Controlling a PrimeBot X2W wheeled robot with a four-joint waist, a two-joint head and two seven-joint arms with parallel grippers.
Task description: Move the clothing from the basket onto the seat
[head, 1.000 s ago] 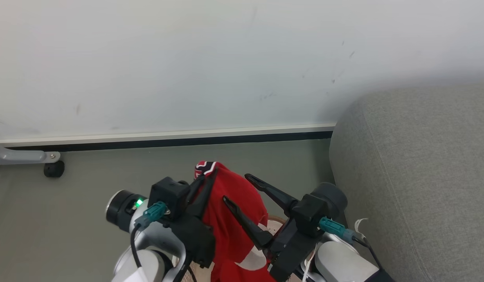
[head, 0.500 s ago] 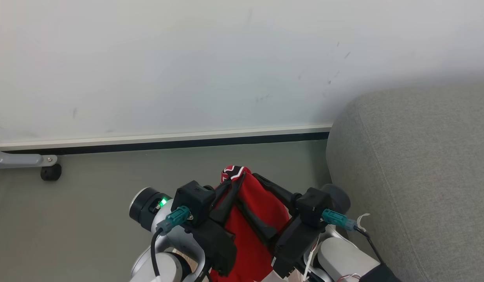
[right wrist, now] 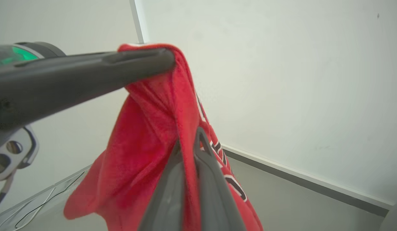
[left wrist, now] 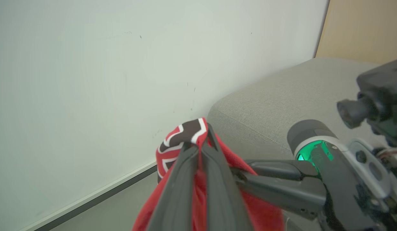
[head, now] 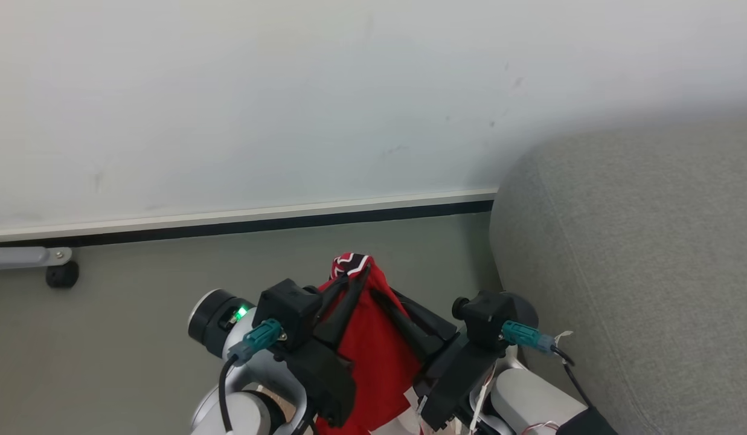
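one red soft-fabric sports jersey [head: 373, 356] with black-and-white trim is hanging in the air between the two arms, clear of the grey-green floor [head: 137, 302]. the left gripper [head: 355, 281] is pinching its trimmed top edge, with both long dark fingers pressed together on the cloth, which shows plainly in the left wrist view [left wrist: 201, 148]. the right gripper [head: 382, 297] is clamping a fold just below and beside that hold, its fingers closed on red fabric in the right wrist view [right wrist: 188, 142]. the two holds are lying almost touching, so the jersey is bunching and its long axis is running straight down from the fingertips.

the large grey fabric-upholstered sofa [head: 639, 272] is standing to the robot's right of both grippers, near but not touching the cloth. the right arm is the nearer one. judging from this, the coming move is calling for a sideways carry to the right and over the sofa's rounded edge.

counting: one jersey, two grippers, one sofa. the basket is hiding below the arms and i cannot make it out.
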